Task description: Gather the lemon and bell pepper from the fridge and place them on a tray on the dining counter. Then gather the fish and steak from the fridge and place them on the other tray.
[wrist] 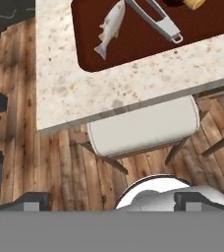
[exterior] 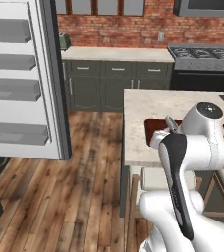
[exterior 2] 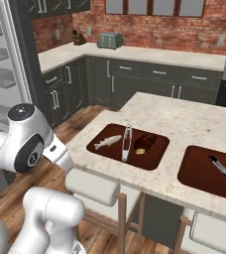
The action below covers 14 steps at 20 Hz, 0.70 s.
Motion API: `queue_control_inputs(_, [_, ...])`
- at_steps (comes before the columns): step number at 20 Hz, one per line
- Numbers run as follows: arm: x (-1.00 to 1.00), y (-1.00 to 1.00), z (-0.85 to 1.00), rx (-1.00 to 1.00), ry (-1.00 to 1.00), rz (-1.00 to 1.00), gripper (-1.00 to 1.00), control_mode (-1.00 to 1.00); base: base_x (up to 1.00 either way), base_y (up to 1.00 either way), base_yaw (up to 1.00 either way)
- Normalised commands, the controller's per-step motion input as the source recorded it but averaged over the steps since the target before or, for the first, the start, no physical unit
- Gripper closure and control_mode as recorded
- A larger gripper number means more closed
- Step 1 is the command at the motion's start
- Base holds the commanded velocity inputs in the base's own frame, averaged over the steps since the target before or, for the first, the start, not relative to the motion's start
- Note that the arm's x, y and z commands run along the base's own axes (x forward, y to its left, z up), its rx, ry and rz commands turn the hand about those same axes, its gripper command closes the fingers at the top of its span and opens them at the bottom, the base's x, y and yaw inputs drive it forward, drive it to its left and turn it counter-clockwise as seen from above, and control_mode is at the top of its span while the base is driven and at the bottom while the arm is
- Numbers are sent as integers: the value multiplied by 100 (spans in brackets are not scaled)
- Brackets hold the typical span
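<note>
Brown tray point(exterior 2: 157, 159) on near left of bench point(exterior 2: 194, 121) holds fish point(exterior 2: 107, 142), tongs point(exterior 2: 126, 142), steak point(exterior 2: 144, 143). Fingers point(wrist: 114, 202) wide, empty, above stool point(wrist: 143, 127). Risks: arm swing clips bench edge or stool; second tray point(exterior 2: 204, 171) shows only tongs, no lemon or pepper visible.

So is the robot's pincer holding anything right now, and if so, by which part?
Nothing is held. The pincer is open above the white stool, while the slim silver-grey fish lies in the dark red tray on the beige speckled counter.
</note>
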Motion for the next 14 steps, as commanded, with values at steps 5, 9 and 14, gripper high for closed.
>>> queue_control_inputs(5, [-66,38,0,-8,-7,33,-100,-100,0,0,0])
queue_control_inputs(9, [-33,44,-17,-7,0,9,-100,-100,0,0,0])
queue_control_inputs(14, [-33,29,-10,-1,0,8,-100,100,-14,12,3])
